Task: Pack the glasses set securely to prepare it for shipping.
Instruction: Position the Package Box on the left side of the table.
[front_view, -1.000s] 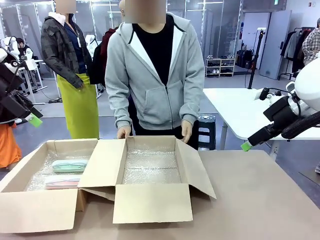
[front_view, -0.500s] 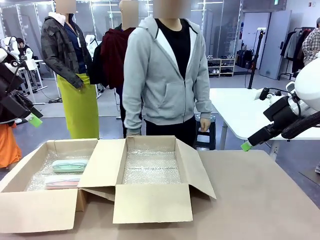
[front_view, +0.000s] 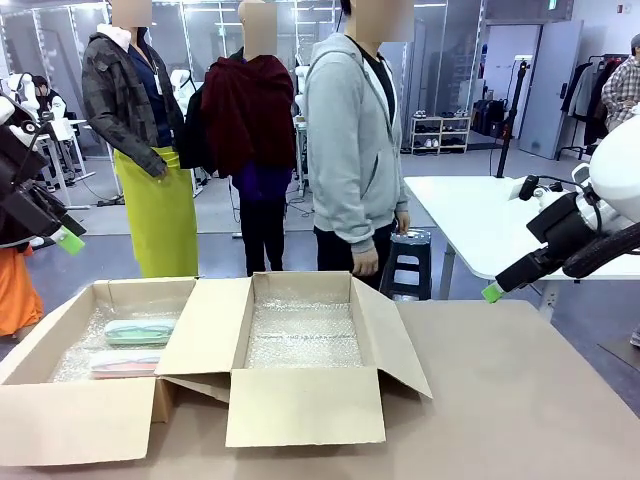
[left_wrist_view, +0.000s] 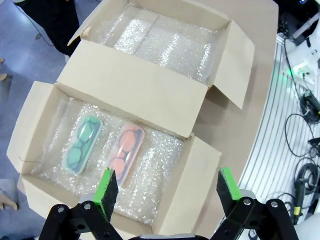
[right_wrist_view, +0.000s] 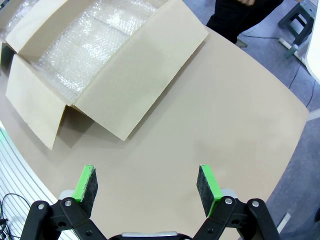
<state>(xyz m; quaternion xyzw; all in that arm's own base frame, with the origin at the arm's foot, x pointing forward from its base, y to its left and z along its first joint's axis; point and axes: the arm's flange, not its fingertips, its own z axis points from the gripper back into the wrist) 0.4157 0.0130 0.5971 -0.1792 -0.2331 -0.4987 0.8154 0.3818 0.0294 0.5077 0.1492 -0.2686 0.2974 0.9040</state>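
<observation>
Glasses cases, two small oblong ones, lie side by side on the bubble wrap lining the left brown cardboard box (front_view: 60, 420): the mint-green case (front_view: 140, 331) sits farther from the robot, and the pale pink translucent case (front_view: 125, 362) sits just beside it, nearer the robot. In the left wrist view the mint-green case (left_wrist_view: 82, 144) and the pink case (left_wrist_view: 125, 151) are close together but apart, and spectacle frames show through both lids. All four flaps of this box stand open, and one of them overlaps the flap of the second brown cardboard box (front_view: 305, 405) just beside it, which is likewise open and lined with bubble wrap. Both boxes rest on the brown table (front_view: 520, 400).

The left gripper (left_wrist_view: 168, 187) hangs above the box that holds the cases, its green-padded fingers spread wide with nothing between them; in the front view it (front_view: 66, 238) is high at the picture's left edge. The right gripper (right_wrist_view: 146, 184) hovers over bare table beside the second box, also spread wide and empty; in the front view its green fingertip (front_view: 491, 292) is raised well off the table at the right.

A person in a grey hooded jacket (front_view: 350, 150) stands at the far side of the table, turned sideways, one hand (front_view: 366, 262) hanging just behind the second box.
</observation>
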